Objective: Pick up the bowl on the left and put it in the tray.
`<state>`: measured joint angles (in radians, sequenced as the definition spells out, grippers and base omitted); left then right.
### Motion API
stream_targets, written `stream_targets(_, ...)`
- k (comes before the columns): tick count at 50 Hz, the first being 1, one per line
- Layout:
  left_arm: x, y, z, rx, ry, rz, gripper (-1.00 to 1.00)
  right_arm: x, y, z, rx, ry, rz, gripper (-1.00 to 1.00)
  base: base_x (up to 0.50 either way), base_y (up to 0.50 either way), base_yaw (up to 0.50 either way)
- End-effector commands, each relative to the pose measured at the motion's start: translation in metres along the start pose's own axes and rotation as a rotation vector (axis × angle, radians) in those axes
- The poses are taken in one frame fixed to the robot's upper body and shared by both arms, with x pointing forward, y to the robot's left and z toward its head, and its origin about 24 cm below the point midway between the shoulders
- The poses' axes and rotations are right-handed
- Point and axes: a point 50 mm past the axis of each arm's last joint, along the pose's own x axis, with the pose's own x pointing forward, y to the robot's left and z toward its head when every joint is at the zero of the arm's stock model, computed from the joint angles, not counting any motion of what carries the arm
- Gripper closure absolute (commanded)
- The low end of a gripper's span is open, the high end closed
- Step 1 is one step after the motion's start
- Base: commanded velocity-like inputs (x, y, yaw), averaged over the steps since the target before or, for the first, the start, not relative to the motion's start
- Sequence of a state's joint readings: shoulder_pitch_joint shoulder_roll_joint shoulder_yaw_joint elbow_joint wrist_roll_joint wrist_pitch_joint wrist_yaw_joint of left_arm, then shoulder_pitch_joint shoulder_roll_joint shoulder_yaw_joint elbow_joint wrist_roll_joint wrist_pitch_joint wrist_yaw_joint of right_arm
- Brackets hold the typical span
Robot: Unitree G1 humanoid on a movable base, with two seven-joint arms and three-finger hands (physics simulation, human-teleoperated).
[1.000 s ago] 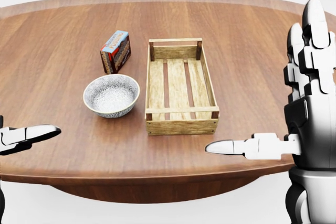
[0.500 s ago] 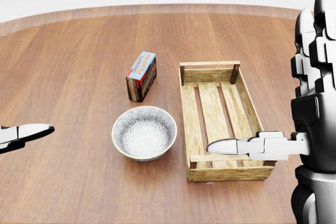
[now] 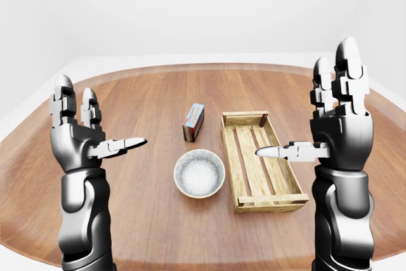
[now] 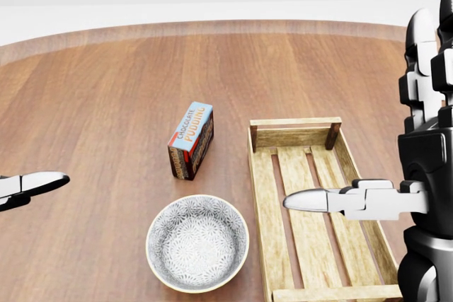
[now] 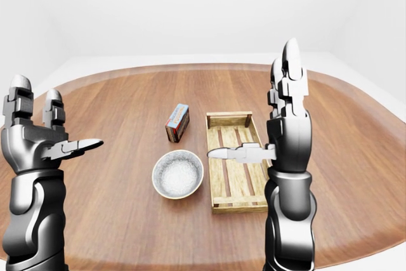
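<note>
A patterned grey-white bowl (image 4: 197,242) stands upright on the wooden table, just left of an empty slatted wooden tray (image 4: 294,124). The left-eye view shows the same bowl (image 3: 199,173) and tray (image 3: 230,157) in the middle of the table. My left hand (image 3: 101,125) is raised to the left of the bowl, well apart from it, open and empty. On the right, my right hand (image 3: 307,115) hangs above the tray's right side, fingers up and thumb pointing left, also open and empty.
A chocolate pudding box (image 4: 191,139) stands on edge above the bowl in the head view, left of the tray's upper end. The round brown table (image 3: 146,99) spreads wide on all sides, with white floor and walls beyond it.
The whole head view has shifted: the camera has come closer to the table, so bowl, box and tray appear larger and lower right. Both hands keep their raised open pose.
</note>
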<state>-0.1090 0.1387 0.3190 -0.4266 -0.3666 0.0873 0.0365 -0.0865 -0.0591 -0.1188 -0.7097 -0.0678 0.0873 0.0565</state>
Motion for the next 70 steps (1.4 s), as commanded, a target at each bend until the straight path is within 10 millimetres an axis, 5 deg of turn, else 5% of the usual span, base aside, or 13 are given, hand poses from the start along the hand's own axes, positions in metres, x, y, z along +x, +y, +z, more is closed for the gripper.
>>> stream_targets(1, -0.003, -0.003, -0.019, 0.043, 0.077, -0.006, -1.0, -0.001, -0.001, -0.001, 0.0, 0.007, 0.0, -1.0, 0.5, 0.01, 0.0)
stream_targets(22, -0.003, -0.003, -0.014, 0.035, 0.057, -0.003, -1.0, 0.002, 0.002, 0.007, -0.039, -0.035, -0.013, -1.0, 0.46, 0.07, 0.0)
stream_targets(45, -0.004, -0.003, -0.008, 0.034, 0.037, -0.006, -1.0, 0.009, 0.055, 0.047, -0.461, -0.241, 0.351, -1.0, 0.0, 0.0, 0.0)
stream_targets(55, -0.004, 0.0, -0.009, 0.038, 0.044, -0.003, -1.0, 0.005, 0.083, 0.029, -0.717, -0.103, 0.56, -1.0, 0.0, 0.0, 0.0)
stream_targets(70, -0.003, -0.003, -0.005, 0.028, 0.023, -0.006, -1.0, 0.001, 0.089, 0.007, -0.897, 0.146, 0.613, -1.0, 0.0, 0.0, 0.0)
